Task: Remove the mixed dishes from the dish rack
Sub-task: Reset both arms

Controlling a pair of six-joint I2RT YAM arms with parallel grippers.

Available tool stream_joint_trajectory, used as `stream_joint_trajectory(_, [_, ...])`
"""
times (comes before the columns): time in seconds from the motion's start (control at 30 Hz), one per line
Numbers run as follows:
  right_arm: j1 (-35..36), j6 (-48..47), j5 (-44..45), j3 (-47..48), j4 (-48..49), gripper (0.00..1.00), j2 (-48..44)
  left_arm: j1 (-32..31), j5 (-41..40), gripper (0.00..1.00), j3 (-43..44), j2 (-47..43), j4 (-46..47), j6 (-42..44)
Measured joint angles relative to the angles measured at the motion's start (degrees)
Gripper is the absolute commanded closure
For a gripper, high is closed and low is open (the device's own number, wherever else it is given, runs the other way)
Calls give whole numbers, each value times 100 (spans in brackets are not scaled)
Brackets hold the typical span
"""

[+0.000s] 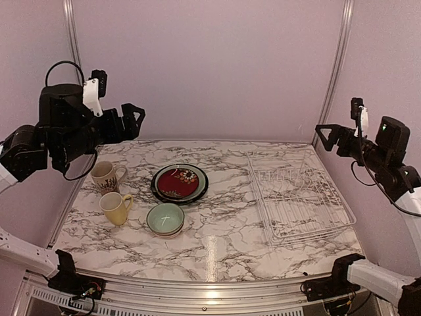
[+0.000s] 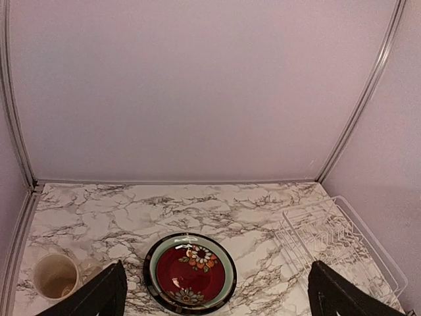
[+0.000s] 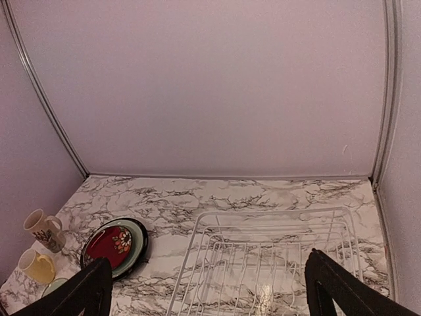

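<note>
The white wire dish rack (image 1: 258,197) stands at the right of the marble table with nothing in it. Left of it lies the red patterned plate (image 1: 177,181), stacked on a pale green plate and a black-rimmed plate. A pale green bowl (image 1: 165,218) sits nested on another bowl in front of them. The cream printed mug (image 1: 105,176) and the yellow mug (image 1: 116,208) stand further left. My left gripper (image 1: 137,120) hangs open high above the table's back left. At the right edge my right gripper (image 1: 322,136) is open too, high over the rack. Neither holds anything.
Both wrist cameras look nearly level at the back wall from height. In the left wrist view, the plate stack (image 2: 189,271), cream mug (image 2: 58,276) and rack (image 2: 296,243) lie below the fingers (image 2: 105,296). In the right wrist view, the rack (image 3: 263,212), plates (image 3: 115,245) and mugs (image 3: 38,266) show. Pink walls enclose the table.
</note>
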Motion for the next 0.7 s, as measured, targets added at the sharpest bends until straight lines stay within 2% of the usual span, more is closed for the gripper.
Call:
stream_joint_trajectory(0.2, [0, 7, 422, -13, 179, 1, -439, 879, -59, 1, -691, -1014, 643, 339])
stream_joint_trajectory(0.33, [0, 4, 715, -26, 269, 2, -726, 953, -236, 1, -1106, -1504, 704, 485])
stream_joint_trajectory(0.5, [0, -2, 962, -37, 367, 2, -1003, 953, -431, 1, -1679, -2627, 833, 540])
stream_joint_trajectory(0.6, [0, -4, 1036, -72, 437, 1, -1126, 953, -498, 1, -1731, -3154, 957, 553])
stream_joint_trajectory(0.7, [0, -7, 1080, -155, 496, 1, -1209, 957, -538, 1, -1700, -3254, 1027, 551])
